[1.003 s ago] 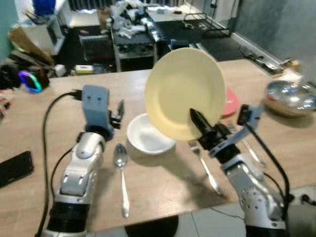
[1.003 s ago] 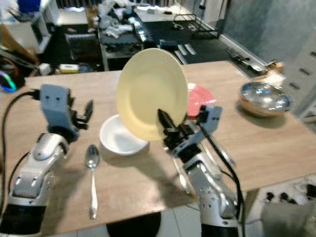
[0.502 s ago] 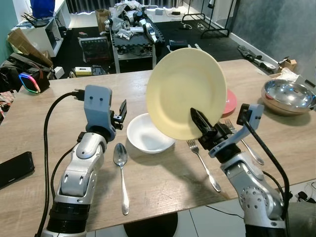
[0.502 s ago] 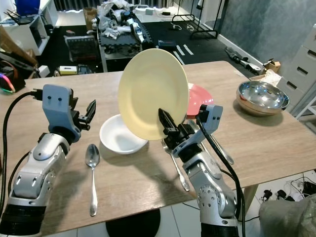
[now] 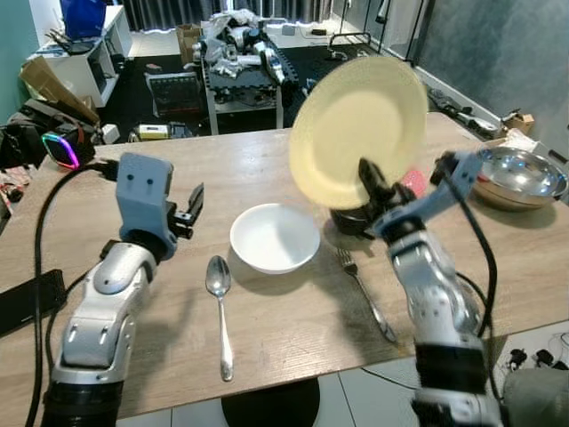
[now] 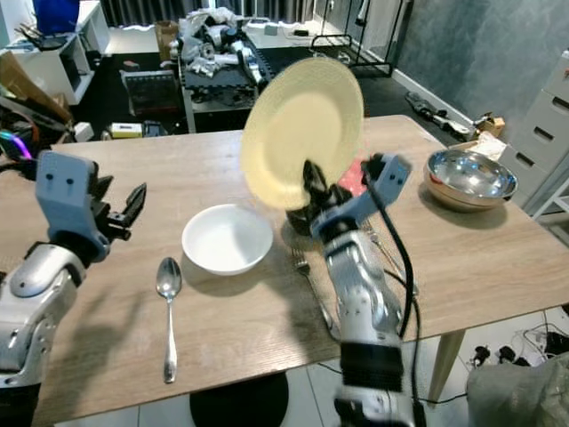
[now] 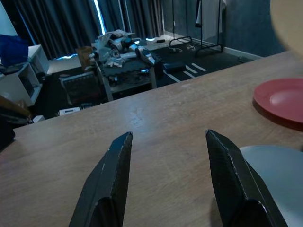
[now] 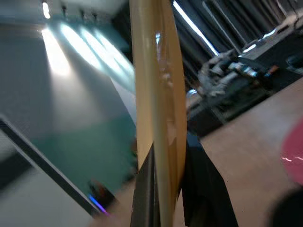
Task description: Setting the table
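My right gripper [image 5: 368, 178] is shut on the lower rim of a pale yellow plate [image 5: 356, 131], held up on edge above the right middle of the wooden table [image 5: 267, 329]; the right wrist view has the plate [image 8: 158, 109] edge-on between the fingers. A white bowl [image 5: 274, 237] sits at the table's centre. Left of it lies a spoon [image 5: 220, 302], right of it a fork [image 5: 364, 294]. A red plate [image 7: 281, 98] lies behind my right arm. My left gripper [image 5: 197, 207] hovers open left of the bowl, empty.
A steel bowl [image 5: 522, 174] stands at the far right of the table. A dark phone [image 5: 27, 301] lies at the left edge. A second utensil [image 6: 397, 264] lies right of the fork. Cluttered shelves and boxes [image 5: 236, 62] stand beyond the table.
My right arm has lifted the yellow plate higher and farther right, off from over the white bowl. The left arm has shifted a little to the left. The camera has moved slightly.
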You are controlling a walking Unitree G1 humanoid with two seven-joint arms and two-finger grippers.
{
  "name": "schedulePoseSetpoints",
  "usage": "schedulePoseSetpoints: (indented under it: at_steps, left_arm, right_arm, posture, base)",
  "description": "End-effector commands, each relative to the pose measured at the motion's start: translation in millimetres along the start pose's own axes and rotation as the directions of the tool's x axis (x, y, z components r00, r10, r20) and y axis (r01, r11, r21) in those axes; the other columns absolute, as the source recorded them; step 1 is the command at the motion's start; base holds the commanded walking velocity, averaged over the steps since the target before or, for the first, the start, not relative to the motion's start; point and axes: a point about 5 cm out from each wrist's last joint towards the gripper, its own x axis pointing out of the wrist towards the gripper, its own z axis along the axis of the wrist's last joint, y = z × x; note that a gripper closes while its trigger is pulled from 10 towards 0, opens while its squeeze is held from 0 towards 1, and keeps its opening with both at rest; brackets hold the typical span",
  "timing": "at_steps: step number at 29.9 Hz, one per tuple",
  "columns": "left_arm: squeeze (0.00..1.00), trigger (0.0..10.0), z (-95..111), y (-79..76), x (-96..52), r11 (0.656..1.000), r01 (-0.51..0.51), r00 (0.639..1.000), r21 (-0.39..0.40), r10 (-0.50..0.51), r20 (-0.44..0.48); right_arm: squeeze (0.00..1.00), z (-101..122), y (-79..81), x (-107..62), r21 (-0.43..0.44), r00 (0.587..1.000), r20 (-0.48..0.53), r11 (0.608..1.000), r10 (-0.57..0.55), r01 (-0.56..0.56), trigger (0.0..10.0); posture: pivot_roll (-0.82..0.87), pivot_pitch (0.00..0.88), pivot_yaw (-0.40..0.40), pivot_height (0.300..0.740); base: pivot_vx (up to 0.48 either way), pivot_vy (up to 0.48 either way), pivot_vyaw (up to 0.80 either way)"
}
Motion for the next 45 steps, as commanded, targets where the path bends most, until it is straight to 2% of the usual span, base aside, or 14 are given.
schedulePoseSetpoints:
  at_steps: [1, 2, 3, 4, 6, 10, 11, 15, 41, 42, 43, 45]
  left_arm:
    - [0.0, 10.0, 1, -3.4, -1.9, 1.0, 0.01, 1.0, -0.015, -0.01, -0.004]
    - [0.0, 10.0, 3, -7.0, -2.5, 1.0, 0.018, 1.0, -0.021, -0.018, 0.001]
    - [0.0, 10.0, 3, -7.0, -2.5, 1.0, 0.018, 1.0, -0.021, -0.018, 0.001]
    - [0.0, 10.0, 4, -9.5, -3.2, 0.999, 0.023, 1.0, -0.024, -0.023, 0.004]
    - [0.0, 10.0, 6, -13.2, -5.6, 0.999, 0.025, 1.0, -0.029, -0.025, 0.006]
    - [0.0, 10.0, 7, -15.3, -8.5, 0.999, 0.023, 1.0, -0.034, -0.022, 0.005]
    - [0.0, 10.0, 7, -16.8, -12.3, 0.999, 0.019, 1.0, -0.036, -0.019, -0.001]
    - [0.0, 10.0, 6, -18.7, -17.7, 0.999, 0.017, 1.0, -0.036, -0.017, -0.018]
    - [0.0, 10.0, 7, -20.2, -21.3, 0.999, 0.011, 0.999, -0.036, -0.013, -0.041]
    - [0.0, 10.0, 37, -16.2, -33.7, 0.977, 0.186, 0.981, -0.106, -0.179, 0.073]
    - [0.0, 10.0, 45, -14.3, -37.0, 0.969, 0.224, 0.971, -0.104, -0.214, 0.102]
    - [0.0, 10.0, 48, -12.2, -37.6, 0.968, 0.231, 0.969, -0.095, -0.22, 0.112]
  right_arm:
    - [0.0, -7, 4.7, 9.3, 0.091, 1.0, -0.016, 0.996, 0.0, 0.002, 10.0]
    - [0.0, -20, 11.7, 17.0, 0.115, 0.998, -0.06, 0.993, 0.014, -0.007, 10.0]
    - [0.0, -20, 11.7, 17.0, 0.115, 0.998, -0.06, 0.993, 0.014, -0.007, 10.0]
    - [0.0, -29, 16.9, 21.4, 0.124, 0.996, -0.091, 0.992, 0.025, -0.013, 10.0]
    - [0.0, -53, 24.4, 27.7, 0.11, 0.986, -0.163, 0.994, 0.022, -0.004, 10.0]
    - [0.0, -66, 31.1, 32.5, 0.111, 0.98, -0.196, 0.994, 0.02, 0.002, 10.0]
    - [0.0, -75, 38.7, 36.4, 0.114, 0.976, -0.215, 0.993, 0.02, 0.005, 10.0]
    - [0.0, -85, 50.5, 39.6, 0.142, 0.968, -0.243, 0.99, 0.053, -0.019, 10.0]
    - [0.0, -91, 51.4, 47.3, 0.148, 0.968, -0.241, 0.988, 0.072, -0.036, 10.0]
    - [0.0, -146, 80.2, 0.9, 0.109, 0.848, -0.441, 0.955, 0.295, -0.275, 10.0]
    - [0.0, -152, 87.5, -11.8, 0.101, 0.808, -0.472, 0.932, 0.352, -0.347, 10.0]
    - [0.0, -150, 88.4, -16.6, 0.08, 0.795, -0.475, 0.919, 0.376, -0.387, 10.0]
  posture:
    - [0.04, 0.01, 0.054, 0.74]
    - [0.05, 0.015, 0.049, 0.74]
    - [0.05, 0.015, 0.049, 0.74]
    - [0.06, 0.017, 0.047, 0.74]
    - [0.09, 0.035, 0.033, 0.74]
    - [0.11, 0.044, 0.025, 0.74]
    - [0.12, 0.056, 0.02, 0.74]
    - [0.13, 0.061, 0.018, 0.74]
    - [0.13, 0.061, 0.018, 0.74]
    - [0.15, 0.06, 0.006, 0.74]
    - [0.14, 0.058, 0.009, 0.74]
    - [0.14, 0.058, 0.013, 0.74]
  base:
    - [0.0, 0.0, 0.0]
    - [0.0, 0.0, 0.0]
    - [0.0, 0.0, 0.0]
    - [0.0, 0.0, 0.0]
    - [0.0, 0.0, 0.0]
    - [0.0, 0.0, 0.0]
    - [0.0, 0.0, 0.0]
    - [0.0, 0.0, 0.0]
    - [0.0, 0.0, 0.0]
    - [0.0, 0.0, 0.0]
    - [0.0, 0.0, 0.0]
    - [0.0, 0.0, 0.0]
